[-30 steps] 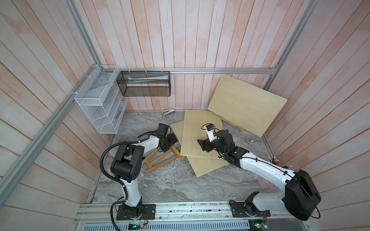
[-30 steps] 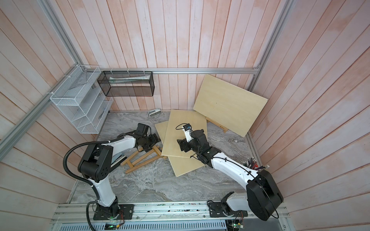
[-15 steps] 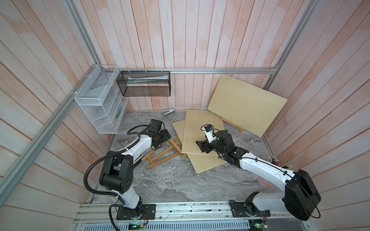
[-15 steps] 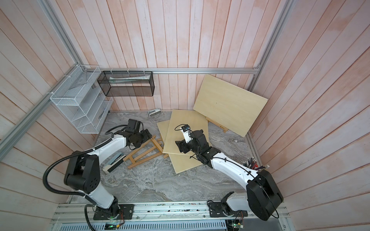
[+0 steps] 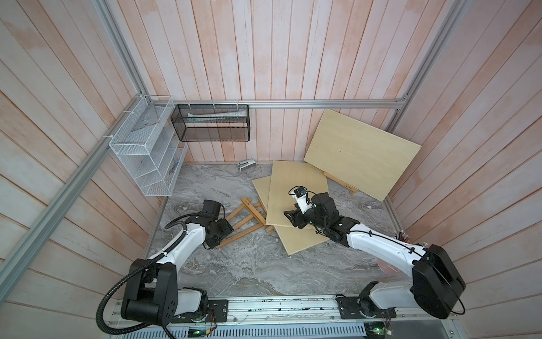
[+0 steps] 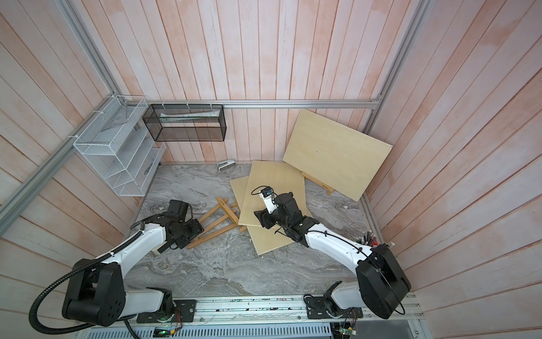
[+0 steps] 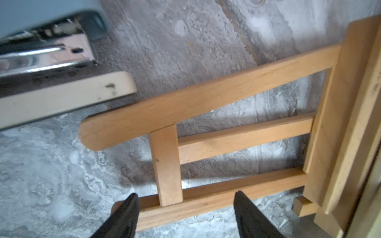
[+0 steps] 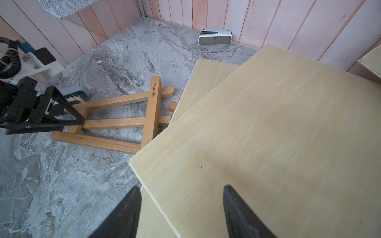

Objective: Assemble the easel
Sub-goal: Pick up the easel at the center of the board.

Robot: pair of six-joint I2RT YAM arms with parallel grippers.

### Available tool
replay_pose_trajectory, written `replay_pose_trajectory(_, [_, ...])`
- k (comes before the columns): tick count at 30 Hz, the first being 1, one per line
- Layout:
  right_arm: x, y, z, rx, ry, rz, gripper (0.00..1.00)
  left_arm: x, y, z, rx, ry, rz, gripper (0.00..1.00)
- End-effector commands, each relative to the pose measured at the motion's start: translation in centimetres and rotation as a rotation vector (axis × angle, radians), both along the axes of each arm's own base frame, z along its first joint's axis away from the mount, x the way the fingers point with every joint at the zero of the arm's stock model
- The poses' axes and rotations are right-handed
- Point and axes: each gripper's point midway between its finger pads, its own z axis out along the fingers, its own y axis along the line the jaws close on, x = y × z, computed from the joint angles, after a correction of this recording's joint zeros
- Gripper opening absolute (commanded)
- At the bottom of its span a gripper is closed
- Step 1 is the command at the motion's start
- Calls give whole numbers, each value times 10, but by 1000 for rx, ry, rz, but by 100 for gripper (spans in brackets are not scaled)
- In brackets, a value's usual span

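The wooden easel [image 5: 246,218] [image 6: 218,218] lies flat on the grey marble table [image 5: 249,270], its far end tucked under a plywood board [image 5: 296,190]. My left gripper [image 5: 223,232] [image 7: 185,195] is open low over the easel's foot end [image 7: 206,197], with one leg rail between the fingers [image 7: 127,214]. My right gripper [image 5: 293,218] [image 8: 181,188] is open above the board's near edge [image 8: 156,197], holding nothing. The easel's ledge bar [image 8: 154,107] shows in the right wrist view.
A second board [image 5: 299,240] lies under the first. A large board [image 5: 360,152] leans on the back wall over another easel [image 5: 340,182]. A stapler [image 8: 76,92] lies beside the left gripper. Also here: a white device [image 5: 246,164], wire rack [image 5: 146,152] and mesh basket [image 5: 211,123].
My left gripper has drawn away from the boards to the easel's foot end, and the easel has shifted and turned slightly. Both grippers have narrowed a little. The right arm has barely moved.
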Motion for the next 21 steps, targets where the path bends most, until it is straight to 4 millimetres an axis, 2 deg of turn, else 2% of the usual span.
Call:
replay_pose_trajectory(1, [-6,4,-5,0,18,27,63,2,3,-8,-10,8,6,72])
replay_pose_trajectory(8, [-9,3,-4,7,18,36,61,20,16,-17,22,13,17,59])
replay_pose_trajectory(11, [-10,3,-4,6,16,35,60,20,18,-24,24,28,16,43])
replay_pose_trajectory(14, [-10,3,-4,6,17,33,59,27,19,-21,26,11,14,21])
replay_pose_trajectory(17, [-10,4,-2,13,21,41,59,40,19,-6,21,-13,4,2])
replay_pose_trajectory(21, [-11,5,10,26,1,51,60,61,18,43,15,-121,-45,0])
